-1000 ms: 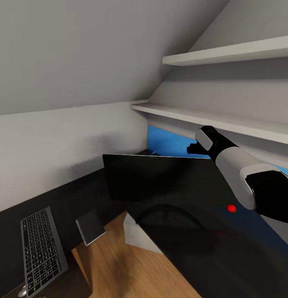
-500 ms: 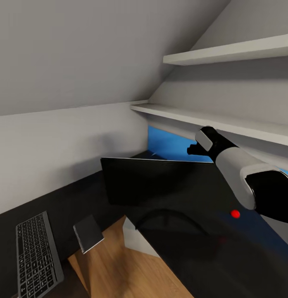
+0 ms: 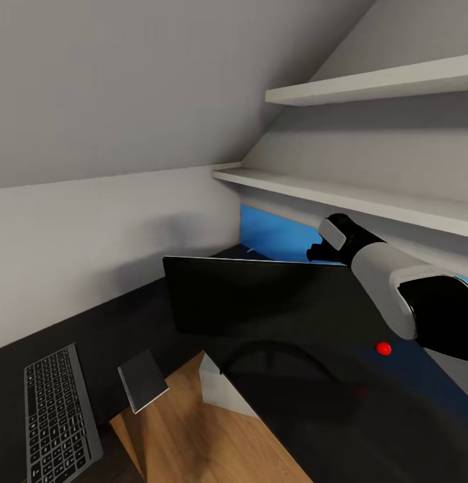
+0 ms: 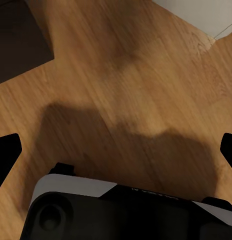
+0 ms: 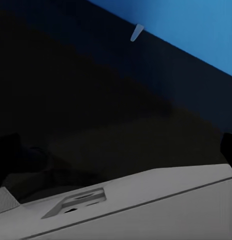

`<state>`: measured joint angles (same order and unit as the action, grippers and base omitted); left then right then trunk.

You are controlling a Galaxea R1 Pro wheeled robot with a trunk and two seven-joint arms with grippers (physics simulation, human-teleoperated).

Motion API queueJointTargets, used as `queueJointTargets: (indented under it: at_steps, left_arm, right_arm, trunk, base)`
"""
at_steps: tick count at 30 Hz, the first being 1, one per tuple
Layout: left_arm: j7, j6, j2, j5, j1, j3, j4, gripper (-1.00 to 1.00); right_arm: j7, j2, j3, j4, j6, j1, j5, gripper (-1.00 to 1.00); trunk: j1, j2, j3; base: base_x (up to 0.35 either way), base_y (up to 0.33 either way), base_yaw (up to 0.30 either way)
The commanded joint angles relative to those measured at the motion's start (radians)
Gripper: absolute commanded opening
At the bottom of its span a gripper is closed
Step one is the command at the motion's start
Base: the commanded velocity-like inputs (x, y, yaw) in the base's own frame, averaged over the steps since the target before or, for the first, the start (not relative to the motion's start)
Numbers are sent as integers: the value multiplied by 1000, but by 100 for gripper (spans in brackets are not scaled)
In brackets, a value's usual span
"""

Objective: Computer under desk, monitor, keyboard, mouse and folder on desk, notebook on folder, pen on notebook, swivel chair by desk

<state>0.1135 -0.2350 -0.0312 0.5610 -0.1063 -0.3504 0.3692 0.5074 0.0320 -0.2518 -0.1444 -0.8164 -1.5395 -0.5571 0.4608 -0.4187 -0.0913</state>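
1 monitor, 1 keyboard, 1 notebook, 2 shelves

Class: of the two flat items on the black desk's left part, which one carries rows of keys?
The keyboard; the notebook beside it is plain grey, keyless.

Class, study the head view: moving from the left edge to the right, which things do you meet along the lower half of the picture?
keyboard → notebook → monitor → right arm
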Motion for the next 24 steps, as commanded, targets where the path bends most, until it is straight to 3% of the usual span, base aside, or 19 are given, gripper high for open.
queueJointTargets:
  at_steps: [1,9,24]
  left_arm:
    - [8,-4,1,5,-1,-9,0,100]
    - [8,-6,1,5,-1,-10,0,100]
    - [8,-4,1,5,-1,-9,0,100]
  right_arm:
    - [7,1,-6,-1,-4,-1,-11,100]
    - [7,3,-6,32,-5,-1,-12,100]
    - [6,16,-7,64,-4,-1,-11,100]
  trunk:
    - [1,-2,-2]
    - [1,-2,-2]
    - [1,-2,-2]
  base:
    - [0,0,0]
    - [-12,0,0]
    - [-113,0,0]
